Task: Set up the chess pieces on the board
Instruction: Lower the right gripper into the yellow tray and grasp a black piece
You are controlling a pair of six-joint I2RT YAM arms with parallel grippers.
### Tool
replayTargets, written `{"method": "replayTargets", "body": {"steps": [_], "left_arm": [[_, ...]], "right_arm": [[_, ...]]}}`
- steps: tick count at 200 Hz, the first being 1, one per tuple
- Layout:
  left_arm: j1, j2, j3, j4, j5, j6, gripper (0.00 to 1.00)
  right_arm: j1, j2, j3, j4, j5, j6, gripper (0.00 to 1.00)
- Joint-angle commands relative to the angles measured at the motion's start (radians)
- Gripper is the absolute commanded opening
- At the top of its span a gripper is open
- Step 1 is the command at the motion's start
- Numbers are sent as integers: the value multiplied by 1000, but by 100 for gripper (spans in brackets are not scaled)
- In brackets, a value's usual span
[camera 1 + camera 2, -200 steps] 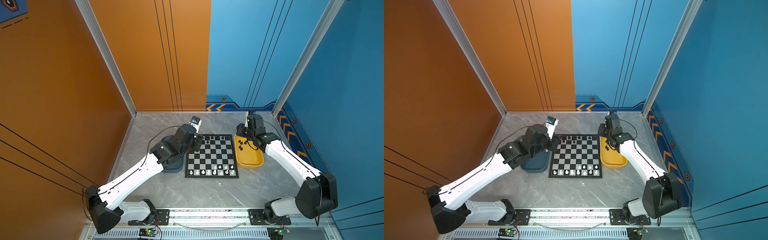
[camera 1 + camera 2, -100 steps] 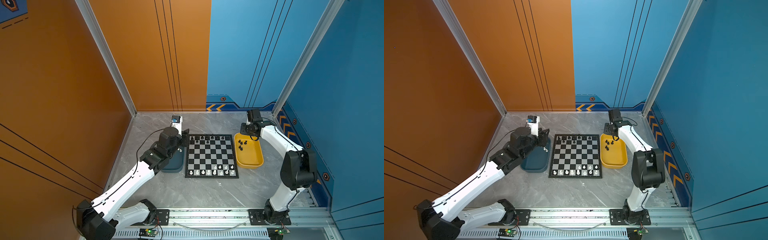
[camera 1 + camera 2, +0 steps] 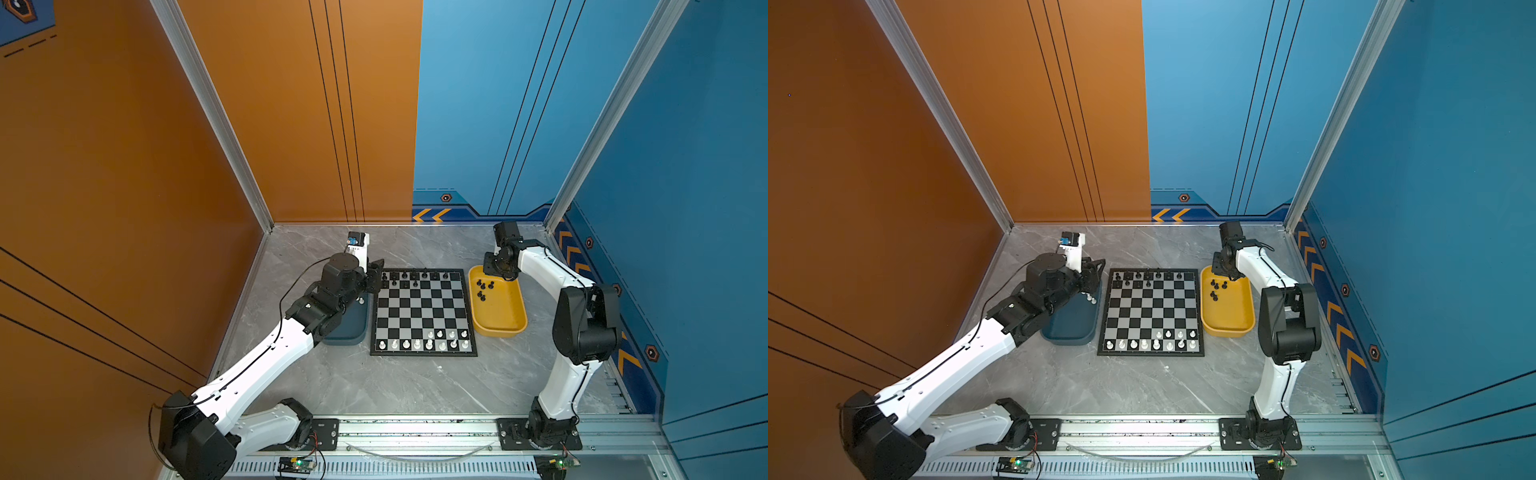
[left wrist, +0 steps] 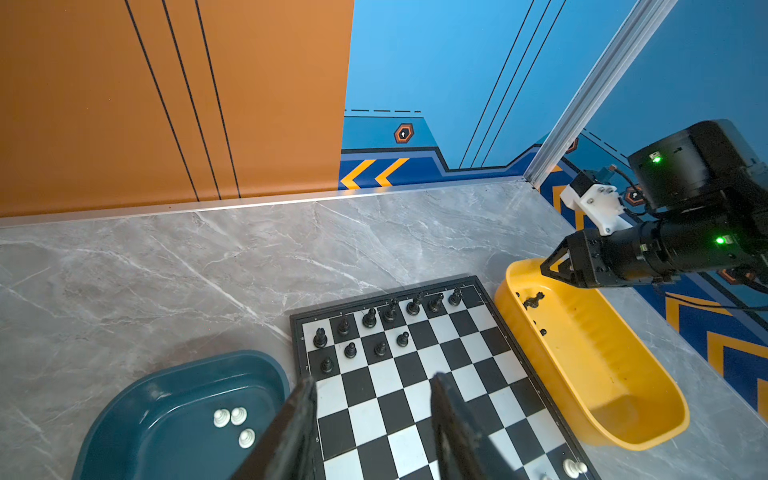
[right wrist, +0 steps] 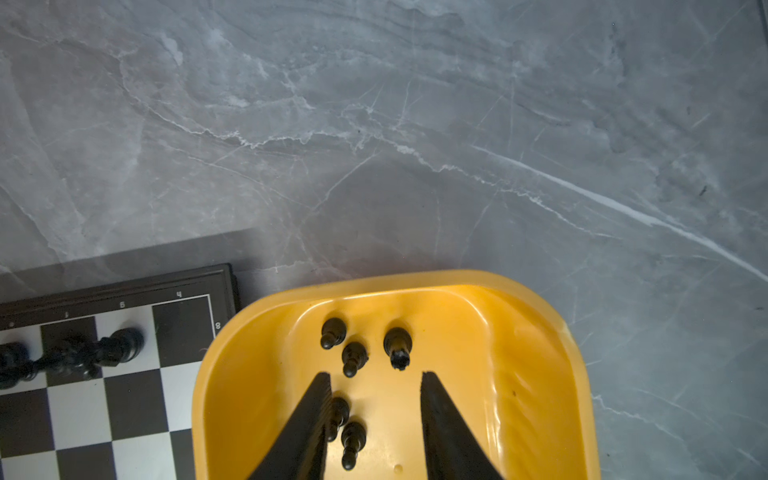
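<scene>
board [image 3: 424, 309]: black and white checks, thin black frame. black chess pieces [image 3: 414, 275]; white chess pieces [image 3: 429, 344]. yellow tray [image 3: 500, 324]: plain. teal tray [image 3: 353, 326]: plain, dark. surface [image 3: 395, 386]: grey marble pattern, pale veins. orange wall [image 3: 291, 124] and blue wall [image 3: 498, 104]: thin black lines. chevrons [image 3: 432, 215]: yellow on a dark blue band. left arm [image 3: 270, 353], right arm [image 3: 540, 266]: white shells, black joints.

Bright, even light, soft shadows (right wrist view dimmer, greyer).

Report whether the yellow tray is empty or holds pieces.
Not empty: five black chess pieces sit inside the yellow tray, clustered near one end, seen in the right wrist view.
</scene>
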Motion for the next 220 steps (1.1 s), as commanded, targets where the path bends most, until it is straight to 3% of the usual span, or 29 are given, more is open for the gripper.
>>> {"method": "replayTargets", "body": {"steps": [1, 220], "left_arm": [[6, 11, 8, 27, 38, -12, 46], [9, 46, 16, 23, 55, -19, 45]], "right_arm": [[-8, 9, -35, -24, -13, -16, 38], [-43, 101, -46, 5, -60, 1, 31]]}}
